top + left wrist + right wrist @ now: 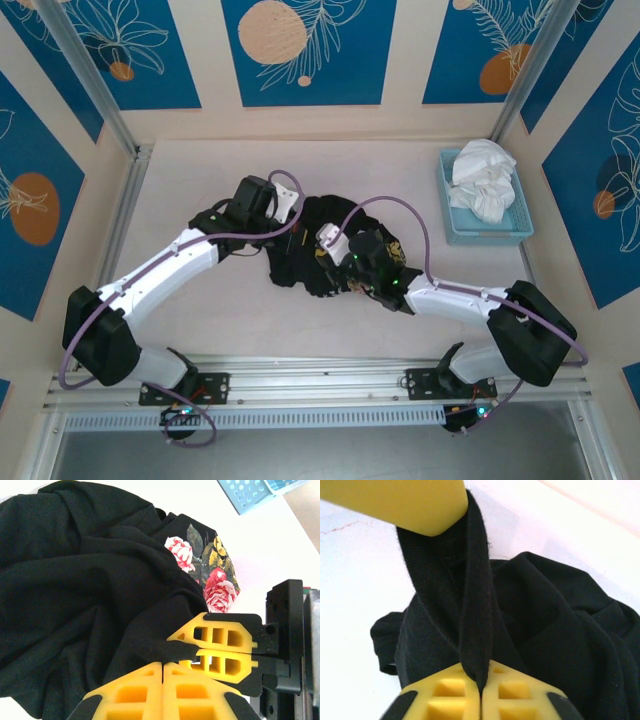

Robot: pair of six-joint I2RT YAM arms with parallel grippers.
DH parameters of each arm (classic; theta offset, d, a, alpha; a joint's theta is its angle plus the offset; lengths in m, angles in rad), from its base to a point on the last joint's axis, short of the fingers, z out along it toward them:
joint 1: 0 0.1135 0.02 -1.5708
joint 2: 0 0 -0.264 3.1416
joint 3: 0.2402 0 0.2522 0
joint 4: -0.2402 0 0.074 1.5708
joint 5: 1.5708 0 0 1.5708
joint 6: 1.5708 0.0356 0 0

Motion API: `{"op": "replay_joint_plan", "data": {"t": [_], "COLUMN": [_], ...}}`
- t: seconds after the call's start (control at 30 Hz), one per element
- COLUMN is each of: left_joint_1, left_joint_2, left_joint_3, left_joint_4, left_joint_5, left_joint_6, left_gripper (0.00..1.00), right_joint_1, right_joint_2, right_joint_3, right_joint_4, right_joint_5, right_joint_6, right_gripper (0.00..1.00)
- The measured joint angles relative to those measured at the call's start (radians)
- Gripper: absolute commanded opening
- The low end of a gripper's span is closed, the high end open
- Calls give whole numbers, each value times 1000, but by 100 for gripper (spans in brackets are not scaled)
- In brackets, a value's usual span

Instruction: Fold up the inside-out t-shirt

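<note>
The inside-out t-shirt [296, 266] lies bunched in the middle of the table, black, with its pink floral print [210, 575] turned toward the right. My left gripper [162, 666] is shut at the shirt's edge with cloth at its tips. Just ahead of it my right gripper [187, 650] is shut on a narrow fold of the same black cloth. In the right wrist view that fold [475, 605] runs taut from my right gripper [481, 682] up to one of the left gripper's yellow fingers [395, 502]. Both grippers [305, 228] [335, 258] sit close together over the shirt.
A light blue basket [485, 232] stands at the back right with a white cloth garment [482, 178] piled in it. Its corner [250, 495] shows in the left wrist view. Bare white table surrounds the shirt, with walls and metal posts around the table.
</note>
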Motion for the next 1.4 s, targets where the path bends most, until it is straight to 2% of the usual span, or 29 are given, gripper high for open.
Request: {"op": "replay_joint_plan", "data": {"t": [0.23,0.33,0.47,0.7,0.97,1.17,1.4], "left_joint_1": [0,0,0,0,-10,-38,-52], "left_joint_2": [-21,-55,-109,-216,-244,-201,-106], "left_joint_3": [-4,-27,-89,-231,-359,-385,-385], "left_joint_4": [27,65,138,288,467,581,670], "left_joint_5": [-14,-14,-18,-25,-19,-19,-14], "left_joint_6": [-3,-2,20,78,255,418,535], "left_gripper": [0,16,29,44,64,67,63], "right_joint_1": [-38,-82,-149,-241,-304,-315,-319], "right_joint_2": [-61,-84,-100,-100,-88,-80,-71], "right_joint_3": [0,0,0,1,23,29,29], "right_joint_4": [-12,-15,-37,-61,-67,-68,-72], "right_joint_5": [-56,-129,-243,-406,-531,-575,-593], "right_joint_6": [26,58,111,198,285,311,322], "right_gripper": [0,0,0,0,0,0,0]}}
